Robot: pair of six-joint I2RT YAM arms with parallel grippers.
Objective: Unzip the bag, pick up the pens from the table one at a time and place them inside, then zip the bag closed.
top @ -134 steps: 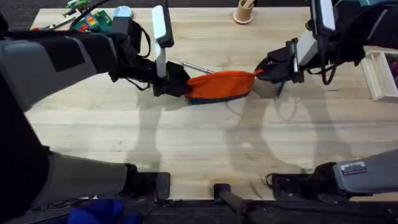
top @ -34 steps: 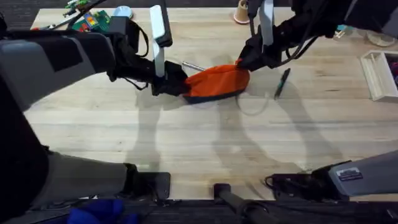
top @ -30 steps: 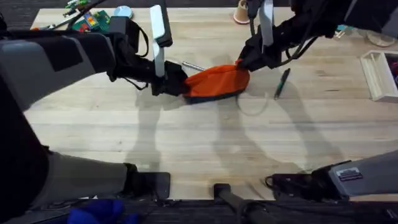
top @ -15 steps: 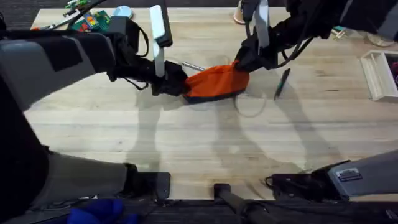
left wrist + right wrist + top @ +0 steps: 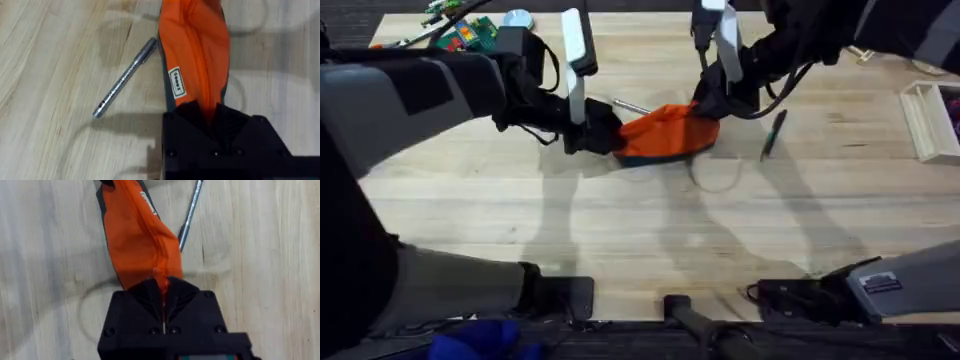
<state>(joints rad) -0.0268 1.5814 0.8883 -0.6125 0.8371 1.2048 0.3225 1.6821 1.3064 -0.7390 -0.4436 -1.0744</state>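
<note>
Unzipping underway: left end effector [image 5: 603,133] pinches one end of the bag [image 5: 662,133] on the desk [image 5: 620,220], right end effector [image 5: 708,100] clamps the zipper end; next, draw it along the top

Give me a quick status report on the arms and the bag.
Left gripper clamps the bag end. Right gripper shut on its top seam. Both pens on table, none inside.

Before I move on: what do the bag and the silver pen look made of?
The bag looks like matte orange woven fabric: it creases and sags, with a sewn label. The silver pen looks like brushed metal, given its dull grey sheen, though metallic-coated plastic is possible.
</note>
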